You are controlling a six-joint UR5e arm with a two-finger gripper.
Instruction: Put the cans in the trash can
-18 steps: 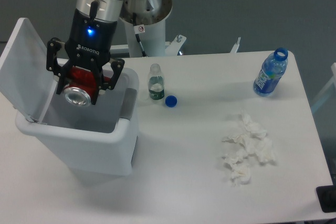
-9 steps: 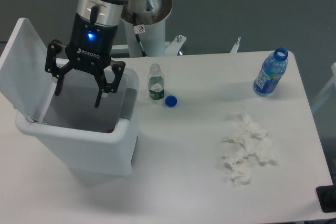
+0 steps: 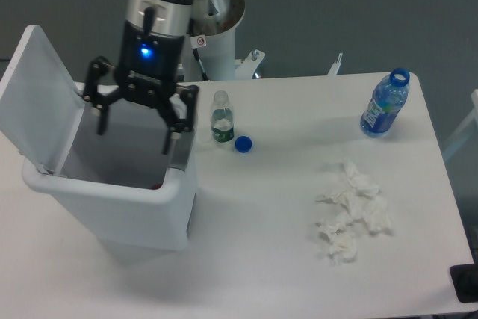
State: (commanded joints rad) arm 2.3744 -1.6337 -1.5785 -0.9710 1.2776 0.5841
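Since a second ago our gripper has let go of the can: then the red can sat clamped between the fingers above the bin, now the fingers stand spread wide and hold nothing. Since half a second ago we have also shifted toward the right side of the trash can, so the right finger now hangs near the bin's right rim. Of the can we see only a small red sliver low inside the bin, against the near wall; the rest is hidden.

The trash can is a white, smooth plastic box, rectangular with rounded corners, its flat lid tipped up at the left and its inside grey. The gripper is black, with thin jointed fingers and a blue light on its body. On the matte white table stand a small clear bottle with a green label and no cap, and just beside it lies a round blue cap. Well apart, near the far right corner, a blue-labelled clear bottle stands closed. Crumpled white tissues lie in a loose, wrinkled heap toward the right.
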